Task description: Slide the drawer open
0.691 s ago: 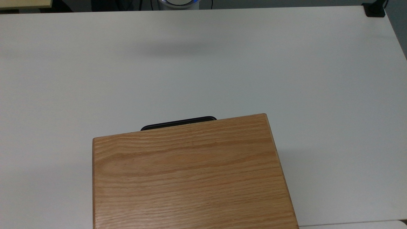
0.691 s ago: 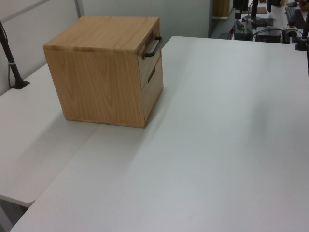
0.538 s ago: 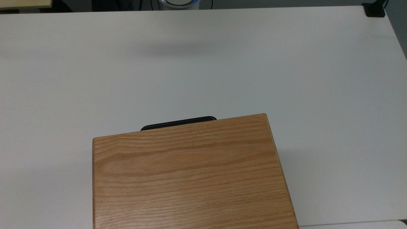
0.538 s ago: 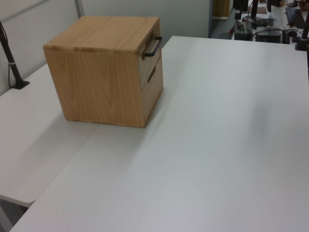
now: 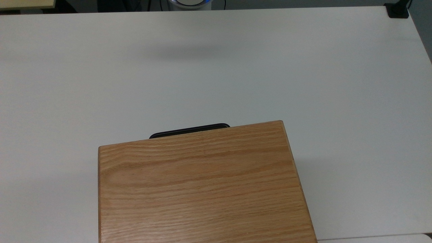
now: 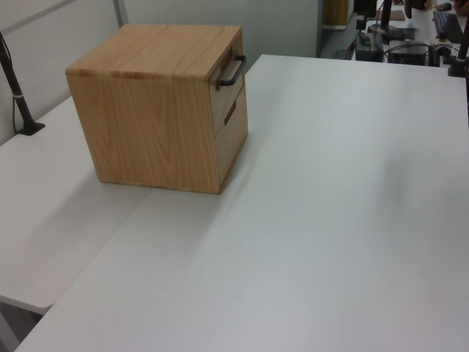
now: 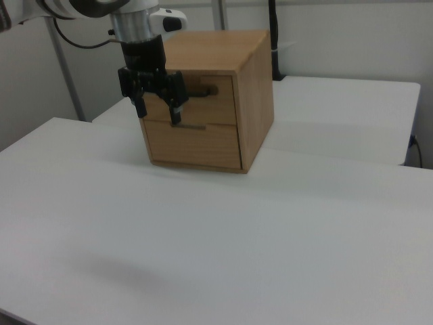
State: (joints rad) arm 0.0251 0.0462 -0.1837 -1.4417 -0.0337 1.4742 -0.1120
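An oak box [image 7: 216, 101] stands on the white table [image 7: 203, 244]. Its upper drawer [image 7: 220, 91] sits flush in the box front, shut. The drawer's thin black bar handle [image 5: 189, 130] pokes out past the box top in the top view and shows in the left view as the handle [image 6: 231, 71]. In the right view my gripper [image 7: 160, 114] hangs open, fingers pointing down, overlapping the left part of the drawer front and covering part of the handle. Nothing is between its fingers. I cannot tell how far it is from the box.
A lower drawer front with a dark slot [image 7: 189, 126] sits under the upper one. A black clamp post [image 6: 18, 88] stands beside the box. Another black clamp [image 5: 398, 10] sits on the table's far corner. A seam [image 6: 132, 213] joins two tabletops.
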